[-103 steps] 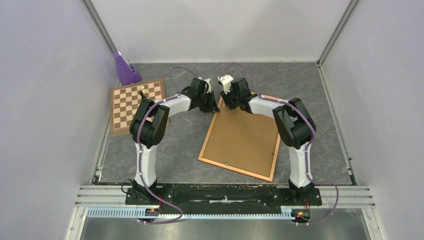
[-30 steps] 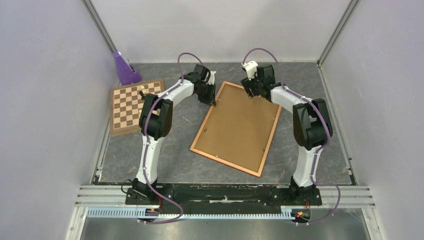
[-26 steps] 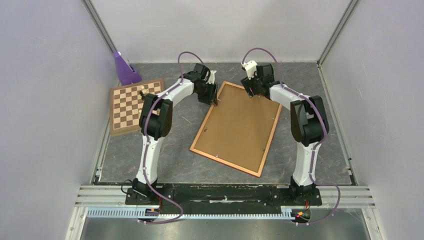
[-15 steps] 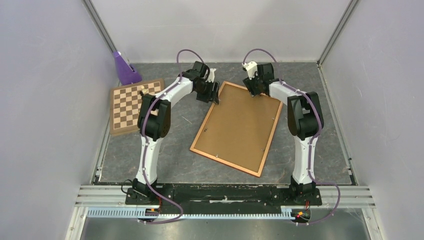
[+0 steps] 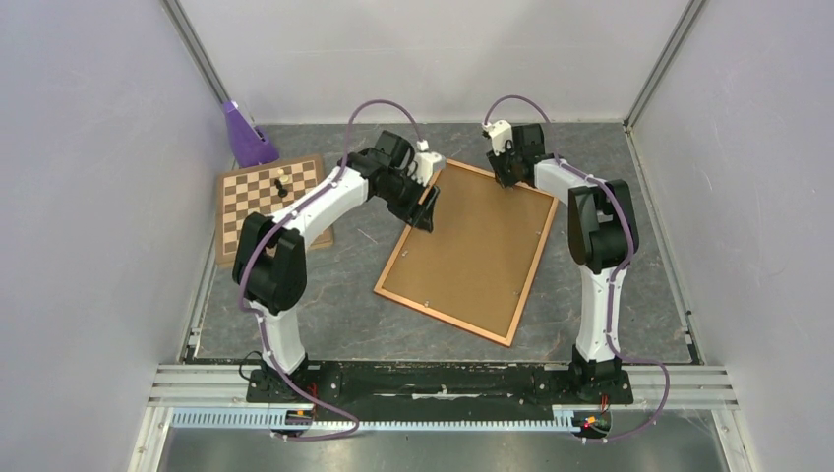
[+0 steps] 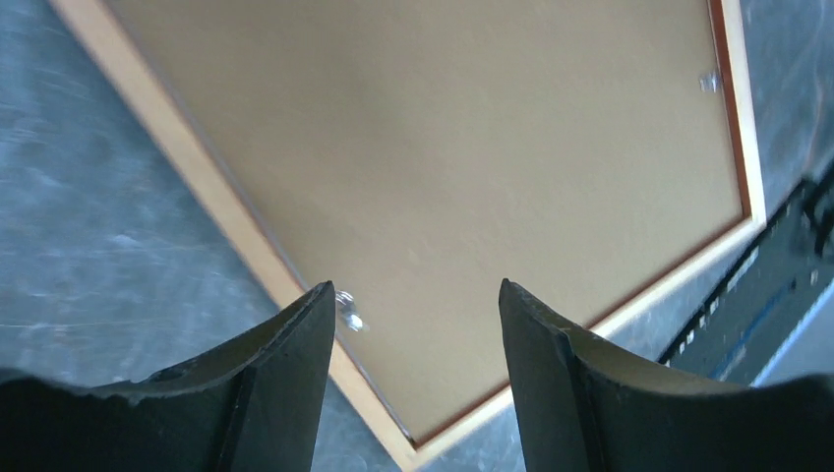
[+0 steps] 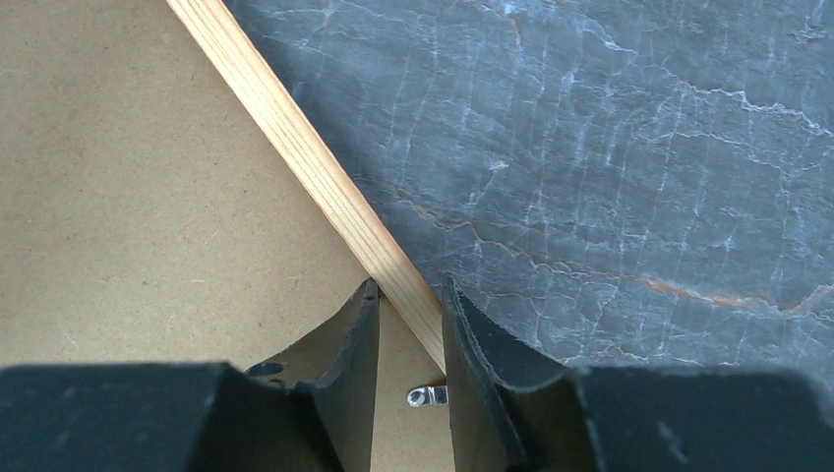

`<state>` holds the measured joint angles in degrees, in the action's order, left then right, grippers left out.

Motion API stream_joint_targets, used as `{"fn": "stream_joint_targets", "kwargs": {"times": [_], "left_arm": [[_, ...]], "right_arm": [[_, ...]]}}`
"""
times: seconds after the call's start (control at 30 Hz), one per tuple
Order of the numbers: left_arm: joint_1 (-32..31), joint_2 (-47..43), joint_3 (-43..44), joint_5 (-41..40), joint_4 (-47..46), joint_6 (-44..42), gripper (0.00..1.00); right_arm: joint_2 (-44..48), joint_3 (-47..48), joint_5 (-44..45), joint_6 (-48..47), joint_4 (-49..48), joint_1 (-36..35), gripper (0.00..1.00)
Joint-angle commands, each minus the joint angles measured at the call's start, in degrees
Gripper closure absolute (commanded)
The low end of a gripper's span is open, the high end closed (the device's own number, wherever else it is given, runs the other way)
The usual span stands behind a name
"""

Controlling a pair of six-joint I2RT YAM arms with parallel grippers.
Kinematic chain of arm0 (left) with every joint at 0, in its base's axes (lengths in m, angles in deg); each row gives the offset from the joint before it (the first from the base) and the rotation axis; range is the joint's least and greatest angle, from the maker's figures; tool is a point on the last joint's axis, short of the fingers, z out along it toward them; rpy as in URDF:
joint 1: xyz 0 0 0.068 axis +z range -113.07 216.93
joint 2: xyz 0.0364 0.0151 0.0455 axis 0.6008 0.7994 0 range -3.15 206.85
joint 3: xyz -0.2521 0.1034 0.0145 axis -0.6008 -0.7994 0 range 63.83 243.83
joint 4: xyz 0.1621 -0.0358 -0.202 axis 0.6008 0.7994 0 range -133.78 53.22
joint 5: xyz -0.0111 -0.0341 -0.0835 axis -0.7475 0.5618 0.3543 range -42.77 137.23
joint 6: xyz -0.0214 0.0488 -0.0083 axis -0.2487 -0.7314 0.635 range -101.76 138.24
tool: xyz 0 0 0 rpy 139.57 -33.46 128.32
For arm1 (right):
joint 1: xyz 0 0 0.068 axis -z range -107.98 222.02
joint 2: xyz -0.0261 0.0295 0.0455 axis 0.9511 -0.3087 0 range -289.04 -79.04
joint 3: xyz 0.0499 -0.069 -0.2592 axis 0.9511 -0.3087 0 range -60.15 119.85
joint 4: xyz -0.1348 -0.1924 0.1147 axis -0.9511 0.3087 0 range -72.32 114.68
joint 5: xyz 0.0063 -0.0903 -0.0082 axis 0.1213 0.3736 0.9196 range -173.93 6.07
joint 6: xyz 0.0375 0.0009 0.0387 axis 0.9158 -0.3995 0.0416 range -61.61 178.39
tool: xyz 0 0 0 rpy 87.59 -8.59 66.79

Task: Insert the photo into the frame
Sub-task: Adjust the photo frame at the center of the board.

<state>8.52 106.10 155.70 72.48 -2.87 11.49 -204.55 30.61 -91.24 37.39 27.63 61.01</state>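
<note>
Overhead, frame: lies flat and skewed in the middle of the picture on the grey surface, back side up, with a brown backing panel filling it.
Overhead, left claw: hangs above the frame's left rail, near its upper end.
Overhead, right claw: down at the frame's top rail, toward the upper right corner.
Overhead, chessboard: at the left, well apart from the frame.
Left wrist, claw state: wide; the two dark fingers stand far apart with nothing between them, and the backing panel and a frame rail are blurred beneath.
Left wrist, clip: small metal piece just beside the left fingertip, at the rail's inner edge.
Right wrist, claw state: narrow; the fingertips sit on either side of the pale wooden rail, which runs down from the upper left between them. They pinch it.
Right wrist, tab: small metal piece low in the gap, on the backing panel.
</note>
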Motion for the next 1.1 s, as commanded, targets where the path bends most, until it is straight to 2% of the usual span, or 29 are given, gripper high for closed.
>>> {"fn": "stream_joint_targets", "kwargs": {"times": [0.0,0.13,0.27,0.57,0.67,0.93,1.07], "left_arm": [[-2.80,-4.37,-4.65,3.06,3.33,-8.97,0.32],[-5.96,-5.30,-6.53,1.16,4.49,-11.76,0.32],[-8.41,-5.19,-8.64,-4.46,3.61,-12.15,0.32],[-7.87,-6.81,-11.15,-21.78,-5.36,-1.48,0.32],[-6.87,-6.33,-11.38,-26.61,-5.58,1.18,0.32],[-2.65,-9.45,-19.58,-29.92,-8.55,6.13,0.31],[-1.18,-11.26,-23.10,-27.81,-9.28,8.61,0.31]], "right_arm": [[-0.02,-0.38,3.87,2.41,-2.29,3.63,0.74],[1.99,-2.75,5.37,5.06,-2.26,5.86,0.80],[6.41,-9.35,6.07,6.73,-3.52,8.15,0.85],[24.73,-31.78,5.27,7.16,-5.19,12.39,0.86],[30.55,-37.85,5.27,7.91,-6.35,13.64,0.86],[37.65,-45.03,3.50,13.56,-7.69,15.44,0.86],[39.20,-47.40,3.15,15.43,-9.10,15.53,0.85]]}}
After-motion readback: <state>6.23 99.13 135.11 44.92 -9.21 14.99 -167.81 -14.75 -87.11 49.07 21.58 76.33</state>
